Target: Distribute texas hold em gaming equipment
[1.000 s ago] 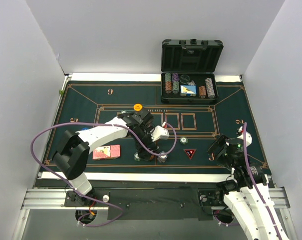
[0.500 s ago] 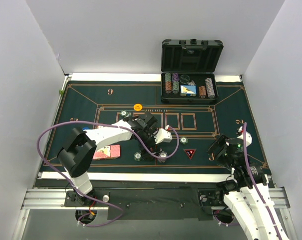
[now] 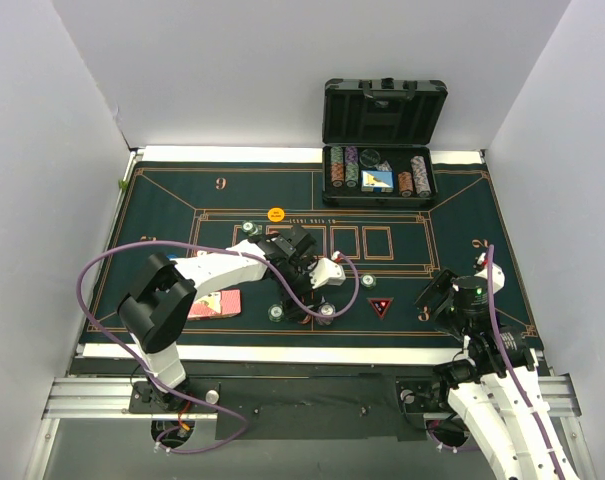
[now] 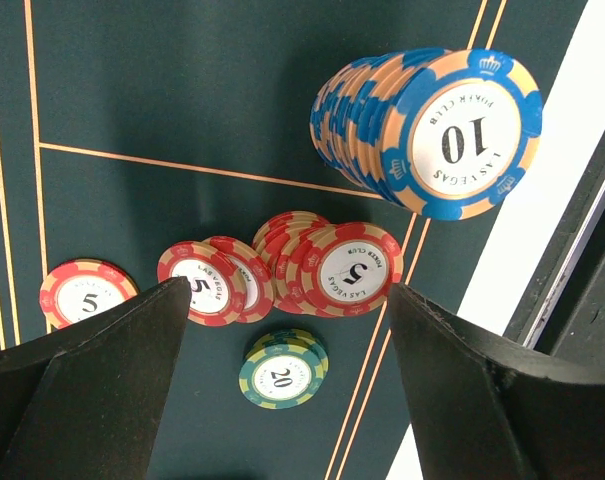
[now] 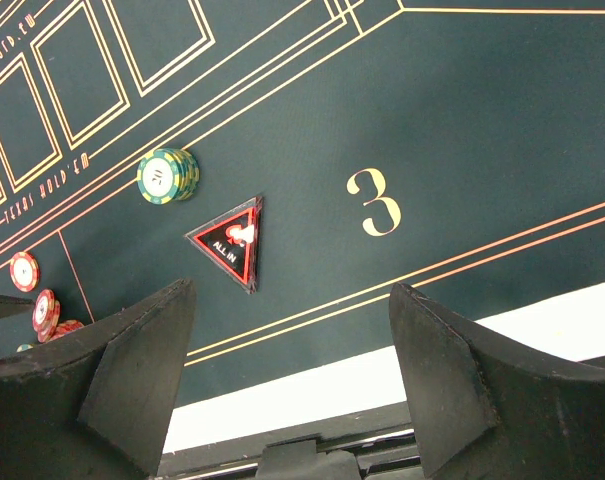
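Note:
My left gripper [image 3: 302,298] hangs open and empty over the near edge of the green mat. In the left wrist view its jaws [image 4: 289,292] stand wide apart around a small stack of green 20 chips [image 4: 282,368]. A spread of red 5 chips [image 4: 322,265] lies just beyond, with a single red chip [image 4: 82,292] to the left. A leaning stack of blue-and-orange 10 chips [image 4: 432,130] lies farther off. Pink-backed cards [image 3: 214,305] lie to the left. My right gripper [image 5: 292,290] is open and empty near the mat's 3 mark.
The open black case [image 3: 382,140] at the back holds rows of chips. An orange button [image 3: 275,214] and a chip [image 3: 247,228] lie mid-mat. A green chip stack [image 5: 168,174] and the ALL IN triangle [image 5: 230,243] lie ahead of my right gripper. The white table edge [image 4: 542,220] is close.
My left arm has shifted a little to the right and toward the near edge, staying open over the chips. The right arm has not moved.

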`<state>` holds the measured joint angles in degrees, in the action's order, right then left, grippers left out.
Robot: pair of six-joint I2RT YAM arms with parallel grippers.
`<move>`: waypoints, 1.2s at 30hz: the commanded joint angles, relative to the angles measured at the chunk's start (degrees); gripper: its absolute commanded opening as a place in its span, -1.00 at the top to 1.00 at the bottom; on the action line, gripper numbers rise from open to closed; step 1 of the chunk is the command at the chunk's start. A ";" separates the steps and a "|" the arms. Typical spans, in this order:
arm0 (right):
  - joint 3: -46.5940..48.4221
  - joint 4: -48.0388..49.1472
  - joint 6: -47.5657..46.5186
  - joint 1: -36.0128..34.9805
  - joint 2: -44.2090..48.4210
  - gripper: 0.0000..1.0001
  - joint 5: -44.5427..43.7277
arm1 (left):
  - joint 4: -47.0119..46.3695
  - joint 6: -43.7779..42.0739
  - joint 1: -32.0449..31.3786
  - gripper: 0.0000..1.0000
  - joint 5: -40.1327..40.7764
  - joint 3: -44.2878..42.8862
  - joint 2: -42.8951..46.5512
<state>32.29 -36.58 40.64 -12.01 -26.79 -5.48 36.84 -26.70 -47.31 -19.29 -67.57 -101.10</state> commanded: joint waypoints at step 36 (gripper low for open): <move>-0.74 0.98 -0.39 0.23 -0.99 -0.45 0.20 | -10.04 0.60 -2.44 -0.25 8.39 7.01 -0.06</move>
<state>32.25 -36.21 40.62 -12.01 -26.79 -5.08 27.16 -25.76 -50.04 -11.66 -62.15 -100.18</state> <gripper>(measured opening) 0.729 0.673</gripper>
